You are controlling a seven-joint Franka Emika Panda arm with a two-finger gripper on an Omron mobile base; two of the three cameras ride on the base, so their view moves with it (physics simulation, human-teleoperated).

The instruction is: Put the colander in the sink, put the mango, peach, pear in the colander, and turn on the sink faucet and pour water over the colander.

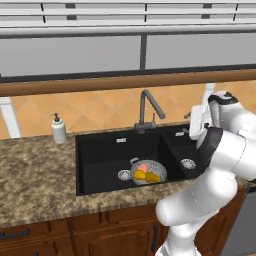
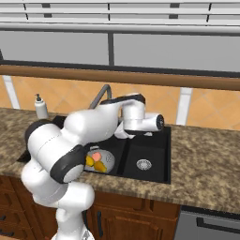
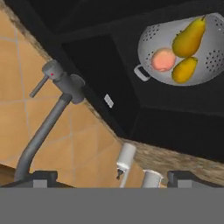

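Inside sink [image 1: 100, 155]: colander [image 1: 156, 169] with 3 fruits; hand [image 3: 111, 177] fingers apart.

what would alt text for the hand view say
A grey perforated colander sits in the black sink, holding a pear, a mango and a peach. The dark grey faucet rises against the orange tiled wall, no water running. A white soap pump bottle stands on the counter.
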